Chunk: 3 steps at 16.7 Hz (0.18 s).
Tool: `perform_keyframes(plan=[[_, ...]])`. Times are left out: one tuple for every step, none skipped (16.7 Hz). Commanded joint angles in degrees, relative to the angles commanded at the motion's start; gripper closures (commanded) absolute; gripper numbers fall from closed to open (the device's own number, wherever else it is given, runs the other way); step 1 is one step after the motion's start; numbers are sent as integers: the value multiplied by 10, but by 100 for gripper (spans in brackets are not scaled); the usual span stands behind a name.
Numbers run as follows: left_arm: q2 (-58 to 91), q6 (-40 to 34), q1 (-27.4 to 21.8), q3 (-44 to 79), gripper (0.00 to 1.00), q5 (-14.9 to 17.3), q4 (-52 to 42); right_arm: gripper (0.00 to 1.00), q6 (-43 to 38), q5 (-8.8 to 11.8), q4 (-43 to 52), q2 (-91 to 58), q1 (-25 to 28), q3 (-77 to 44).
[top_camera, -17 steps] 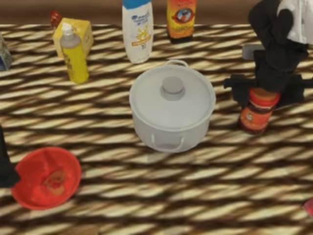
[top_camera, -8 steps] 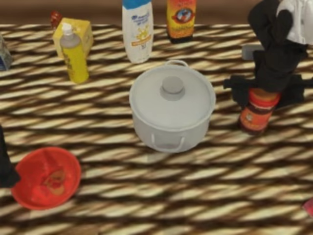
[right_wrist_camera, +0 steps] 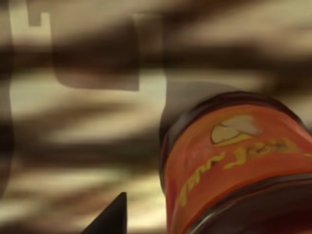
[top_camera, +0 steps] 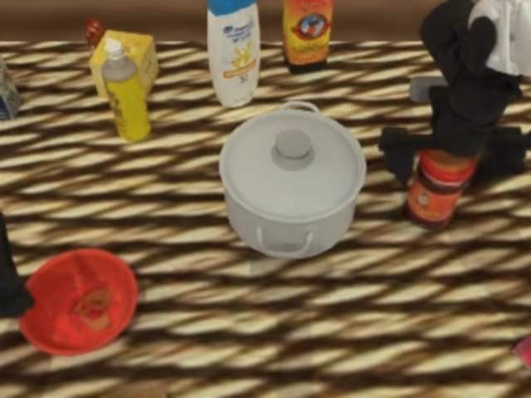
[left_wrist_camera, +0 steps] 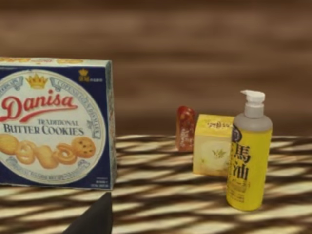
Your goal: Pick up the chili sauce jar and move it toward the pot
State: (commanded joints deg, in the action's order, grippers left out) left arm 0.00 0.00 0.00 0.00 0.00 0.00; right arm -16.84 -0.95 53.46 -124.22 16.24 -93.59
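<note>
The chili sauce jar (top_camera: pixel 435 192), dark brown with a red-orange lid and orange label, stands upright on the table to the right of the pot (top_camera: pixel 292 181). The pot is large, white-grey and lidded, and sits mid-table about a jar's width from the jar. My right gripper (top_camera: pixel 452 156) hangs straight over the jar, open, its black fingers spread on either side of the lid. In the right wrist view the jar (right_wrist_camera: pixel 239 165) fills one side, with a gap between it and one dark fingertip (right_wrist_camera: pixel 113 217). My left gripper (top_camera: pixel 7 286) is parked at the left edge.
A red bowl (top_camera: pixel 79 300) sits front left. Along the back stand a yellow pump bottle (top_camera: pixel 126 93), a yellow box (top_camera: pixel 133 55), a white shampoo bottle (top_camera: pixel 234 51) and a tall orange-labelled bottle (top_camera: pixel 307 31). A blue cookie box (left_wrist_camera: pixel 54 129) stands near the left arm.
The right gripper has settled very slightly lower around the jar's lid. The jar, the pot and the left arm have not moved.
</note>
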Motion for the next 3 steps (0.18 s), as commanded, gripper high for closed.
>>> perform_keyframes(plan=[[0, 0, 0, 0, 0, 0, 0, 0, 0, 0, 0, 0, 0, 0], [0, 0, 0, 0, 0, 0, 0, 0, 0, 0, 0, 0, 0, 0], [0, 0, 0, 0, 0, 0, 0, 0, 0, 0, 0, 0, 0, 0]])
